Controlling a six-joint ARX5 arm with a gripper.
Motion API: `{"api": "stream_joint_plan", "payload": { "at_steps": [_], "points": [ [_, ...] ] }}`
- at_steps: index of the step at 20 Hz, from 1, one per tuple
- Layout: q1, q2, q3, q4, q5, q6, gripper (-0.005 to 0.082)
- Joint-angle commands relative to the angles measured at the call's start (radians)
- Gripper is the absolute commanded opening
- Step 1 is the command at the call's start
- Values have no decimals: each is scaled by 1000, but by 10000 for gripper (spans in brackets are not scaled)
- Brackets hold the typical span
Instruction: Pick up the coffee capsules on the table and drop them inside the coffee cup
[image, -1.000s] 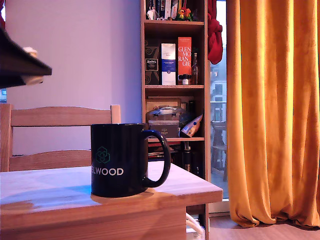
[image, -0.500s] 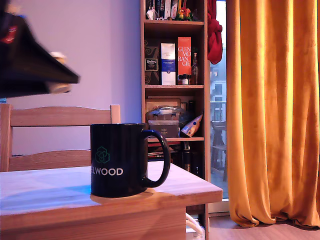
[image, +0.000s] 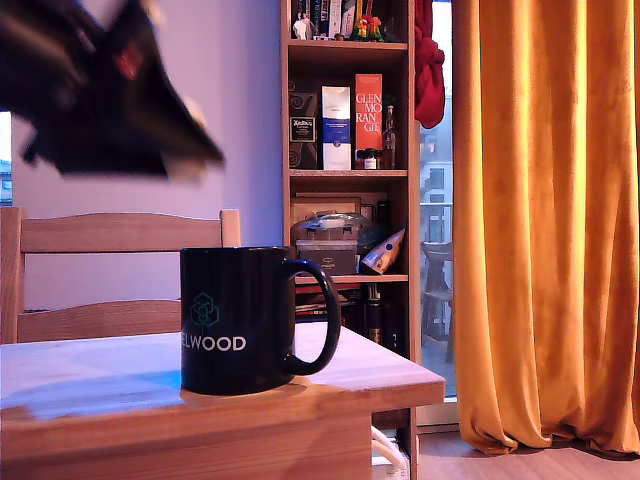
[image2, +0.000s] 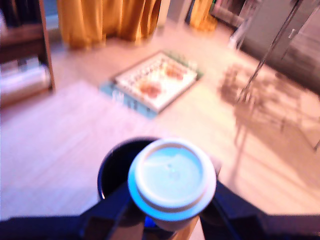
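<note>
A large glossy black mug (image: 240, 320) with a loop handle and white "ELWOOD" lettering is seen standing upright on the light wooden bench (image: 380, 375), near its front edge in the exterior view. The black gripper (image: 175, 150) is seen blurred in the air above the mug, toward the exterior view's left. In the wrist view a pale cream-green capsule (image2: 171, 179) with a flared rim is held between the two dark fingers (image2: 107, 210), which are closed narrowly on its sides. The dark open mouth of the mug (image2: 116, 167) is seen directly behind the capsule. A wooden chair (image: 110, 235) with a slatted back is placed behind the bench.
</note>
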Motion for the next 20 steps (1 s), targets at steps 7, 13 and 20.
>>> {"api": "stream_joint_plan", "payload": {
  "at_steps": [7,13,20],
  "points": [
    [-19,126,80,9,-6,-3,56],
    [-19,129,80,5,15,-4,57],
    [-19,129,80,5,81,-3,601]
  ]
}}
